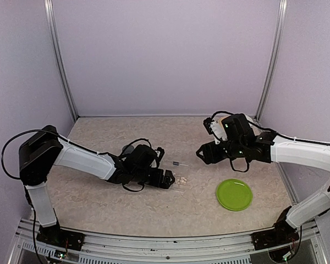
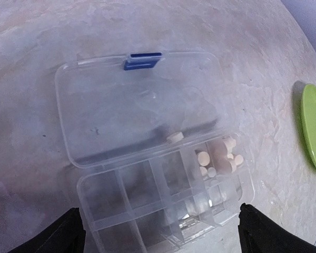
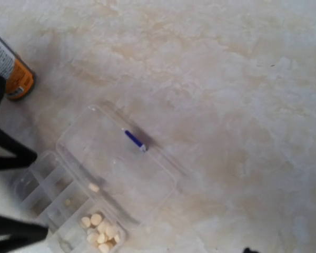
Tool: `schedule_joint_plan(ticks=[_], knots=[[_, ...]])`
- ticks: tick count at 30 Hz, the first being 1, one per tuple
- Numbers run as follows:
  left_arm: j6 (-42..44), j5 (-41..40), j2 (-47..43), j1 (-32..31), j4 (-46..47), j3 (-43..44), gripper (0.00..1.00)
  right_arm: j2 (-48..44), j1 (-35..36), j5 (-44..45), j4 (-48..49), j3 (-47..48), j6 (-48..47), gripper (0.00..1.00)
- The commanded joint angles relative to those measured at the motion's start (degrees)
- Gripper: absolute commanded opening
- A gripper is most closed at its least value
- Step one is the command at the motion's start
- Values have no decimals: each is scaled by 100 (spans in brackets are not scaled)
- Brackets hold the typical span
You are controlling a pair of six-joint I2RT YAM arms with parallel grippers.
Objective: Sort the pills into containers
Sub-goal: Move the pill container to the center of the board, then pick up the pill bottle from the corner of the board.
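Note:
The clear pill organiser (image 2: 121,211) lies open on the table, its lid (image 2: 137,105) flat with a blue latch (image 2: 142,59). Several pale round pills (image 2: 218,158) sit in one corner compartment and one pill (image 2: 175,137) rests on the hinge line. My left gripper (image 2: 163,232) is open, its fingers (image 2: 63,234) either side of the compartment tray, holding nothing. In the top view the left gripper (image 1: 166,179) is at the organiser (image 1: 180,180). My right gripper (image 1: 201,154) hovers above and to the right, open and empty. The organiser also shows in the right wrist view (image 3: 68,211).
A green plate (image 1: 234,194) lies right of the organiser, and shows at the right edge of the left wrist view (image 2: 313,126). An amber bottle (image 3: 10,71) with a grey cap lies beyond the organiser near the left arm. Walls enclose the table on three sides.

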Motion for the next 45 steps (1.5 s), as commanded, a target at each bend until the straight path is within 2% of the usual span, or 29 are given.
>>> schedule_joint_plan(ticks=[1,16,22,28,45], knots=[[-54,341,89,-155,60,230,99,-198,-94,134,-129,94,-87,68],[-41,893,-40,-405,191,409,99,89,-1115,213,102,-14,-162,71],[28,495,-625,-397,349,134,99,538,-1710,-104,520,29,-236,72],[77,109,-1092,-293,176,34,99,1170,-1994,-144,771,266,-301,71],[-13,-473,-1879,-44,88,-472,99,2924,-2188,339,1048,1484,-539,66]])
